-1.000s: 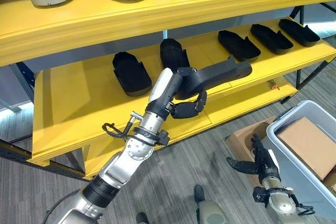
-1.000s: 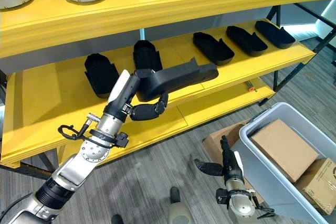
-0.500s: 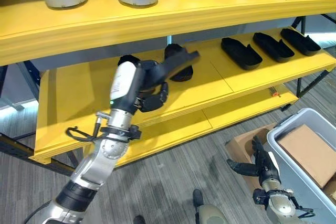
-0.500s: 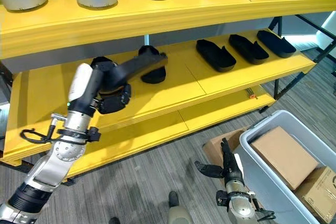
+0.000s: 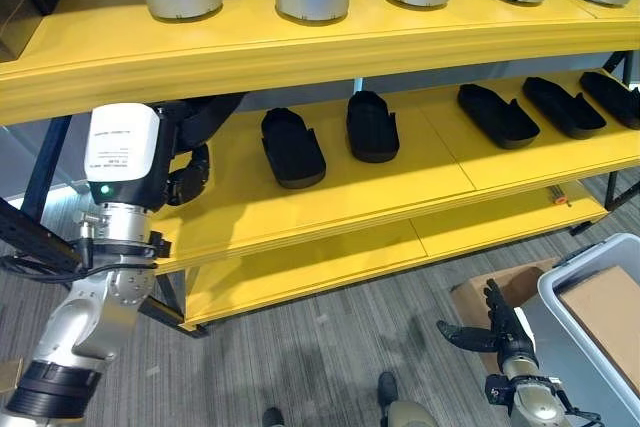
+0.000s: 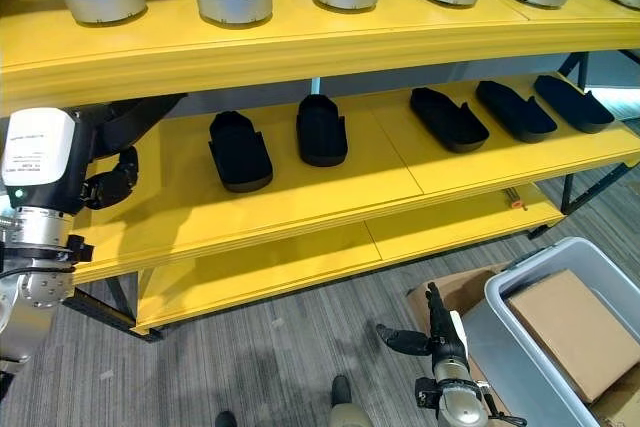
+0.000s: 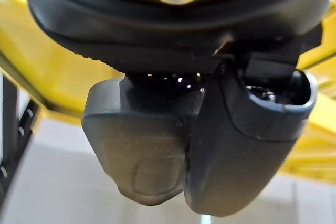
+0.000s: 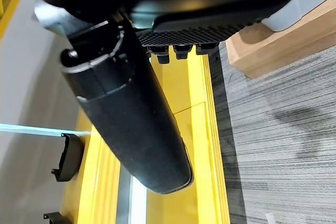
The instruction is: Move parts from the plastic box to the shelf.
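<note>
The left robot hand (image 5: 188,175), fingers curled round a long black part (image 5: 205,115), reaches over the yellow shelf (image 5: 330,192): placing step, needing a set-down beside its fingers; the right robot hand (image 5: 497,325) hangs open near the plastic box (image 5: 590,272).

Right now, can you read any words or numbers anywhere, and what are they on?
White cover on the left arm: a few lines of print, too small to read.
Part in the left hand: no text.
Shelf: no text.
Cardboard box: no text that I can see.
</note>
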Motion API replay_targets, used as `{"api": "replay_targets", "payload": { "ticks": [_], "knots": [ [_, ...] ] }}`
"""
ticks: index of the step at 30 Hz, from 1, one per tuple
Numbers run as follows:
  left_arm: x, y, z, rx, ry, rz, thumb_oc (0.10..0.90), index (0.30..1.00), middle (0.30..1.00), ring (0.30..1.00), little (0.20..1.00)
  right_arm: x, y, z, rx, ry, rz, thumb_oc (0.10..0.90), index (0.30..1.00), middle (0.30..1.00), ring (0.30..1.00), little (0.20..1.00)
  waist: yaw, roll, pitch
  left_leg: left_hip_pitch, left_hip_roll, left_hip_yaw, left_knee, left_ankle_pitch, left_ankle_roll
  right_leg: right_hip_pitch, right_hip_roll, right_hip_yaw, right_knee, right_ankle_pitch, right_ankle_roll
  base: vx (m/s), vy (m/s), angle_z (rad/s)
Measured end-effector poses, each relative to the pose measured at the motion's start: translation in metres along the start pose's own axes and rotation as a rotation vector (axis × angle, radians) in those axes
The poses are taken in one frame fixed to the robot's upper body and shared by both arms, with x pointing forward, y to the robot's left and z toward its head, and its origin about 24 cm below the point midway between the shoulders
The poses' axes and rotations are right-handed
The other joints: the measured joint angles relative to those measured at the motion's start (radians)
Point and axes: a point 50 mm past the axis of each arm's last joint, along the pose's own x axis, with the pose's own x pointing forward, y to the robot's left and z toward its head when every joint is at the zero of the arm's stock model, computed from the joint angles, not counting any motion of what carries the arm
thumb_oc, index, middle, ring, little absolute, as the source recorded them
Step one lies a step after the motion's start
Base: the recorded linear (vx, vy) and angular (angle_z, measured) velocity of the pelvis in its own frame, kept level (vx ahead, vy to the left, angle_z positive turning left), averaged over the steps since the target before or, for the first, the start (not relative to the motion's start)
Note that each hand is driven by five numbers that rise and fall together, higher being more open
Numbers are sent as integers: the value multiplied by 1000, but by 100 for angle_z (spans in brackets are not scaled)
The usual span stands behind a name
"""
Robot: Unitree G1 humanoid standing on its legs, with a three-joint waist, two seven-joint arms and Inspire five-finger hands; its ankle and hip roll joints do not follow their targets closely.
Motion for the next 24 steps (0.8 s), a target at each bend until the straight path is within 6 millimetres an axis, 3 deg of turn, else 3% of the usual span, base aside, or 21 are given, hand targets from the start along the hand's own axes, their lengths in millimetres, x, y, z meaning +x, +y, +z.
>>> {"api": "replay_targets", "payload": {
  "ticks": [6, 12, 16, 18, 21, 24],
  "knots": [
    [-7, -12, -33, 186, 79, -93, 400, 300, 300, 300, 300, 2, -3, 3, -10, -12, 1, 900, 1000, 1000, 1000, 1000, -4, 31, 2, -50, -2, -33, 16, 12, -5, -22, -4, -28, 9, -7, 1, -87, -19, 16],
    [-8, -23, -51, 265, 147, -154, 400, 300, 300, 300, 300, 3, -6, 4, -17, -17, 1, 900, 1000, 1000, 1000, 1000, -5, 39, 14, -129, -4, -51, 51, 14, -6, -103, -9, -39, 61, -20, -1, -90, -2, 9],
    [14, -31, -52, 377, 88, -211, 400, 300, 300, 300, 300, 12, -5, 19, -8, -73, 12, 900, 1000, 1000, 1000, 1000, -14, 36, 71, -212, -4, -61, 105, 10, -1, -189, -16, -33, 131, -34, -2, -84, 5, 2],
    [28, -24, -49, 410, 74, -165, 400, 300, 300, 300, 300, 18, -3, 29, -1, -114, 21, 900, 1000, 1000, 1000, 1000, -29, 23, 113, -252, 1, -60, 134, 3, 4, -235, -15, -23, 163, -39, -7, -85, -3, -8],
    [53, -17, -41, 440, 54, -106, 400, 300, 300, 300, 300, 19, -5, 33, -8, -129, 19, 900, 1000, 1000, 1000, 1000, -40, 15, 127, -318, 13, -64, 184, -11, 3, -299, -8, -16, 204, -50, -10, -55, 1, -6],
    [64, -12, -38, 449, 46, -77, 400, 300, 300, 300, 300, 20, -6, 37, -7, -147, 18, 900, 1000, 1000, 1000, 1000, -59, 11, 145, -344, 18, -67, 219, -24, 3, -322, -5, -12, 232, -59, -14, -26, -2, -5]
  ]
}}
